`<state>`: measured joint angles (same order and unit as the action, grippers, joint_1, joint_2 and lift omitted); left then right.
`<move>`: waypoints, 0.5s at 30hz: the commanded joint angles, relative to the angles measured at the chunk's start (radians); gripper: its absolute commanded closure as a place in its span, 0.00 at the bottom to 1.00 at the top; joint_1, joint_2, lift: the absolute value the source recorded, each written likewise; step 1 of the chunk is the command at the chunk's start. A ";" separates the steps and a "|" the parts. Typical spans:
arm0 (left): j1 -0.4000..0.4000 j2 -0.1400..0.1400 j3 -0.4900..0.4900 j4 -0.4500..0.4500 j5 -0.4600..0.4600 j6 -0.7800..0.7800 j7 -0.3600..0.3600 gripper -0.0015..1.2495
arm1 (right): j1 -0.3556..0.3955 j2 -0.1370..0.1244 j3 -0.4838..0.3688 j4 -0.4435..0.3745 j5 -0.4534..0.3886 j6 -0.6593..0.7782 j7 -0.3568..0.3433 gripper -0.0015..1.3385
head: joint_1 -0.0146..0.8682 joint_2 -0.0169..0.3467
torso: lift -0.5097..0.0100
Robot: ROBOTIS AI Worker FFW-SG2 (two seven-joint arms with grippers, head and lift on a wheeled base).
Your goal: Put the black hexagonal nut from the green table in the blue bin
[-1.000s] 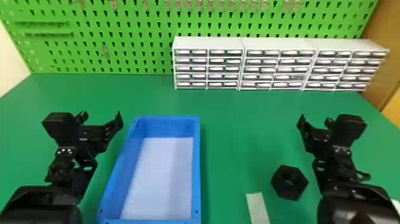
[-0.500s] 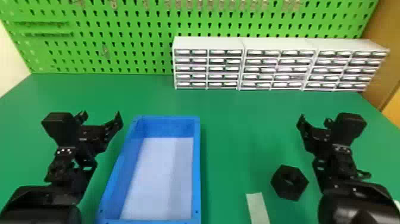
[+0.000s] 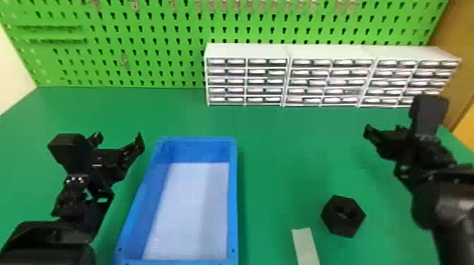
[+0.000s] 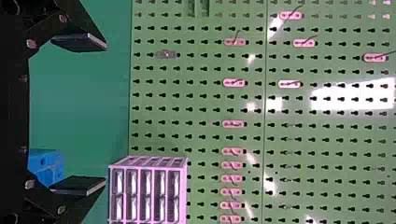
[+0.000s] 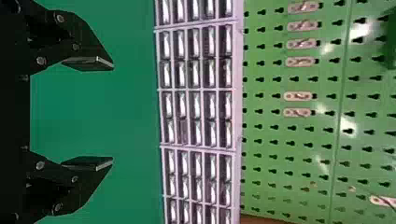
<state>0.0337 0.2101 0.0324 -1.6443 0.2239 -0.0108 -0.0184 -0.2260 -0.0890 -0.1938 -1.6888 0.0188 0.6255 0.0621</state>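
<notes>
one black hexagonal nut, likely stiff, fairly light; grasp across opposite flats. left end effector and right end effector open, empty.

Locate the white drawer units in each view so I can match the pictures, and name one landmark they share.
Head view: the drawer units stand at the back, beyond and right of the blue bin.
Left wrist view: part of them, past one finger of the left pincer.
Right wrist view: a long row beyond the right pincer.
Shared landmark: the green pegboard behind them.
</notes>
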 commanded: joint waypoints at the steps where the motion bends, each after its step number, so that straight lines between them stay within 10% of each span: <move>1: 0.000 0.000 0.003 -0.002 0.000 0.000 0.000 0.20 | -0.062 -0.032 -0.001 -0.042 0.047 0.191 0.038 0.40 | 0.79 0.19 | 0.79; 15: 0.000 0.000 0.003 -0.002 -0.002 0.000 -0.002 0.20 | -0.211 -0.146 0.088 -0.035 0.213 0.619 0.281 0.40 | 0.79 0.19 | 0.79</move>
<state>0.0338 0.2101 0.0342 -1.6460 0.2226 -0.0107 -0.0200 -0.4059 -0.2119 -0.1361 -1.7319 0.1697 1.1450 0.2934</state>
